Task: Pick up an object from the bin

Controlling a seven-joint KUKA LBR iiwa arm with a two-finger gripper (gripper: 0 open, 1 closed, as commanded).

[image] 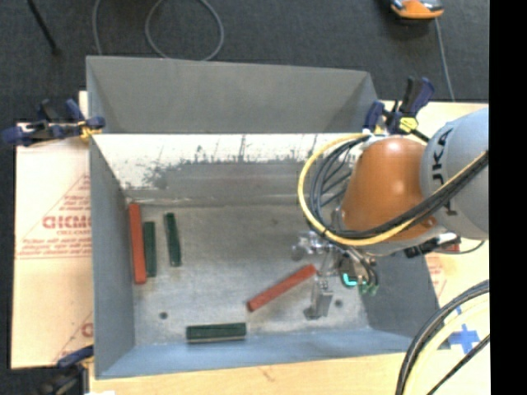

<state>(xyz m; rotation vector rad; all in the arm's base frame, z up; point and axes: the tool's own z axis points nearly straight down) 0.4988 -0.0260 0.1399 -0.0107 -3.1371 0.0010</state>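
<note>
- The grey metal bin (pixel 230 101) holds a few loose sticks, three close together and two apart on its floor.
- The arm (pixel 387 189), with its orange cover and looped cables, hangs over the bin's right side.
- The gripper (pixel 321 299) is low near the floor, right of centre; I cannot tell whether it is apart or together.
- A red stick (pixel 278 290) lies slantwise, its upper right end just beside the gripper.
- An orange-red stick (pixel 137 243) lies along the left wall.
- Two green sticks (pixel 172 239) lie just beside the orange-red stick.
- A dark green bar (pixel 216 332) lies by the near wall.
</note>
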